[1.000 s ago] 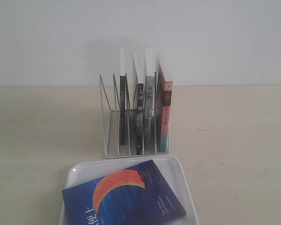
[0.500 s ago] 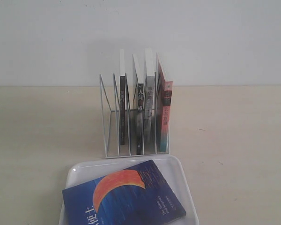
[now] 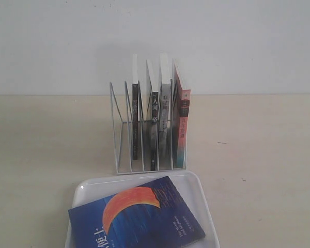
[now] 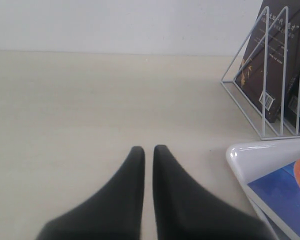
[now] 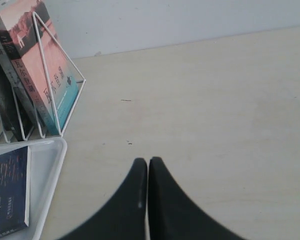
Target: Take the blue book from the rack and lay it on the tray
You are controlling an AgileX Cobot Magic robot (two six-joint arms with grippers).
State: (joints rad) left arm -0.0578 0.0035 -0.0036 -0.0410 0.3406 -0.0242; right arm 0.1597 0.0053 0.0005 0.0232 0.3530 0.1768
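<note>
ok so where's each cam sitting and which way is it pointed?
Exterior: off the arms, facing the rack spine-on, with the tray and blue book nearest it; no part of the robot shows.
Left wrist: low over the table, looking out past the left gripper; rack and a tray corner are in frame.
Right wrist: the same, past the right gripper; pink-and-teal book at the rack's end.
Shared: all three show the rack, tray and blue book.

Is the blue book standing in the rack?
No, the blue book lies flat on the tray, in front of the rack.
</note>
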